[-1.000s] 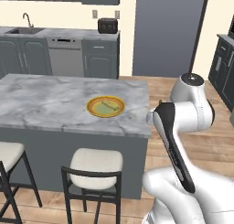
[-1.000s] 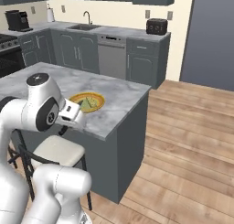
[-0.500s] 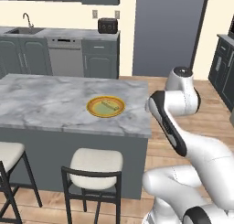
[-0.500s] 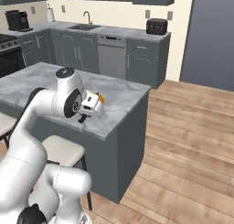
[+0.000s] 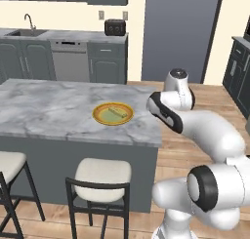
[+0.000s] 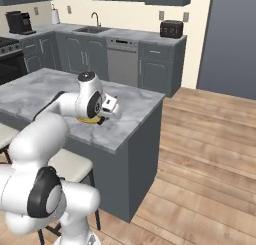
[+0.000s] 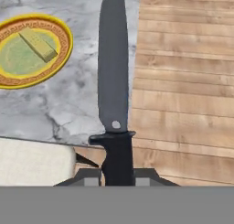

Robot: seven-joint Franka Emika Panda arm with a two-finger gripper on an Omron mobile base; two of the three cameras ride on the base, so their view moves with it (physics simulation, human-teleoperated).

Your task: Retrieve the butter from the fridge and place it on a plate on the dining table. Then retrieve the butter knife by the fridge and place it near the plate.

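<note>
Fingers (image 7: 118, 176): clamped on the handle of the butter knife (image 7: 113, 77); the two dark tips sit at either side of the handle in the hand view
Butter knife: all dark; its blade runs straight away from the fingers; in the hand view the blade lies over the right edge of the bench (image 7: 68, 104), marble to its left, wooden floor (image 7: 187, 81) to its right
Plate (image 5: 113, 113): on the bench near its right end, left of the knife blade; yellow-orange patterned rim, pale green centre
Butter (image 7: 37, 44): a yellow stick lying on the plate, toward the far right part of its centre
Arm (image 5: 195, 130): white; reaches from the near right toward the right end of the bench; in the right base view the hand (image 6: 107, 106) hangs above the bench, just beside the plate
Stools: two pale-cushioned stools (image 5: 100, 177) stand at the near side of the bench
Far wall: grey cabinets, dishwasher (image 5: 71, 60), sink (image 6: 92, 29), a dark toaster (image 5: 114, 27)
</note>
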